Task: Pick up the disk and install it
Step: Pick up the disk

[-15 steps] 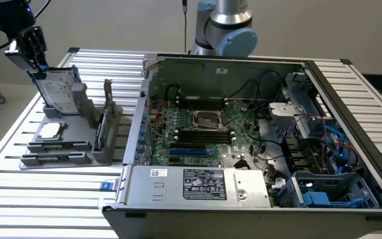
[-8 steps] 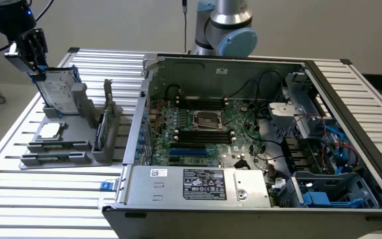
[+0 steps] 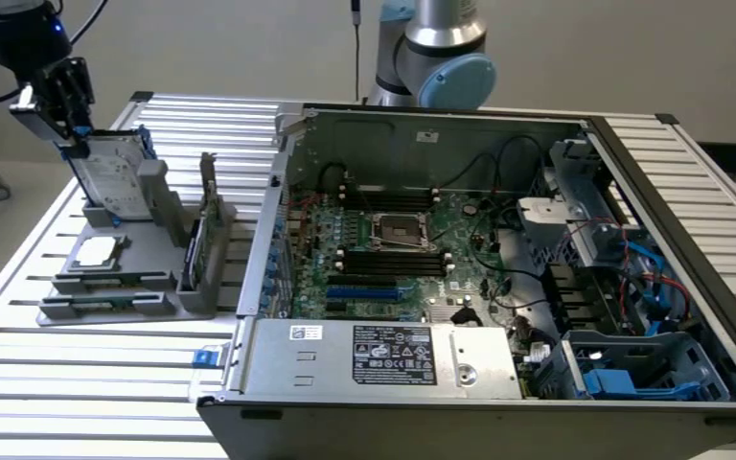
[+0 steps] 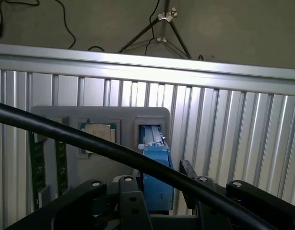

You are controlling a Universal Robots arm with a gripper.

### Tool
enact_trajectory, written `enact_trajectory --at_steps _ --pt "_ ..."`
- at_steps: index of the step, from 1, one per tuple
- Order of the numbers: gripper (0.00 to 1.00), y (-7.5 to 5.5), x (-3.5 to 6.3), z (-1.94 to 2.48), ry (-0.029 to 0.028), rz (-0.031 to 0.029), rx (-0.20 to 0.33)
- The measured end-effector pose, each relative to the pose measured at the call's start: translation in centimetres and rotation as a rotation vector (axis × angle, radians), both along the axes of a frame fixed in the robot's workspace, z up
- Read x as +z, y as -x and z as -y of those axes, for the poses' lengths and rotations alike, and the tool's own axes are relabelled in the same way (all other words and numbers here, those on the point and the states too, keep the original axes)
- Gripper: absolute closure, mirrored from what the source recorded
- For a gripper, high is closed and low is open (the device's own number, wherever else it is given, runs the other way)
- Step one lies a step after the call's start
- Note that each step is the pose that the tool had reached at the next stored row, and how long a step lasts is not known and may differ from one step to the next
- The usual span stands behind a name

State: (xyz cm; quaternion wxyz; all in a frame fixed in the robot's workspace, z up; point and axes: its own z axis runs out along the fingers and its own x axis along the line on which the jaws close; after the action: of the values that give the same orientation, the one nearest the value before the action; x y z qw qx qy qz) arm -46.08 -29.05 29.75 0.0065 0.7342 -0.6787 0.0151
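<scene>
Gripper [image 3: 74,134] fingers [image 4: 133,206] are spread wide, straddling the top edge of the disk [image 3: 112,182]; can't tell if they touch it. Disk stands upright in the grey fixture [image 3: 150,309], at the exterior view's left of the open computer case [image 3: 471,424].

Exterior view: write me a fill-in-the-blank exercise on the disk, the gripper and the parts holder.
1. The disk stands on edge in the grey holder, and its carrier rails are coloured ___.
2. The open gripper straddles the top edge of the ___.
3. The processor chip lies flat on the ___.
Missing words: blue; disk; holder.
</scene>
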Motion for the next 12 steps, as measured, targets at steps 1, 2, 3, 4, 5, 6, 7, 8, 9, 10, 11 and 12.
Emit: enact_trajectory --at_steps 1,2,3,4,5,6,7,8,9,10,11,12 --pt "0.56 -0.02 -0.03 0.00 -0.0004 0.0001 -0.001" --pt "0.56 -0.05 -0.07 0.02 -0.0010 0.0003 -0.001" --pt "0.56 -0.08 -0.10 0.03 -0.0015 0.0002 -0.001" --pt "0.56 -0.07 -0.15 0.06 -0.0018 0.0002 -0.001" --pt "0.56 -0.07 -0.19 0.08 -0.0020 0.0002 -0.002" --pt "0.56 -0.07 -0.21 0.09 -0.0022 0.0000 -0.002" --pt "0.56 -0.08 -0.23 0.10 -0.0026 0.0001 -0.003" --pt "0.56 -0.08 -0.25 0.11 -0.0033 0.0001 -0.003" --pt "0.56 -0.08 -0.27 0.12 -0.0040 0.0001 -0.003" --pt "0.58 -0.08 -0.28 0.15 -0.0044 0.0000 -0.003" --pt "0.58 -0.09 -0.28 0.18 -0.0043 -0.0006 -0.003" --pt "0.64 -0.08 -0.29 0.20 -0.0046 -0.0012 -0.003"
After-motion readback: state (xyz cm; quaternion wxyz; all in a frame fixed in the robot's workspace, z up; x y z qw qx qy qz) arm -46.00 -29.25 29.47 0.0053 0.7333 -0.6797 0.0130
